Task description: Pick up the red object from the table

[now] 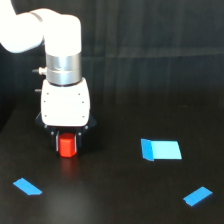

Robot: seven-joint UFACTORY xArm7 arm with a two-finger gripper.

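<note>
Dark backdrop (160,45), dim matte setting

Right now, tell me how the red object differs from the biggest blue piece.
The red object is a small upright block; the biggest blue piece is wider and looks flat. The red object sits right under the gripper, between its fingers; the blue piece lies alone toward the exterior view's right. Both are near the dark table.

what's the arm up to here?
The xArm's gripper is down over the red object, which sits between its dark fingers, low at the black table. Whether the block is clamped or lifted can't be told. Three flat blue pieces lie untouched: one to the exterior view's right, one lower left, one lower right.
</note>
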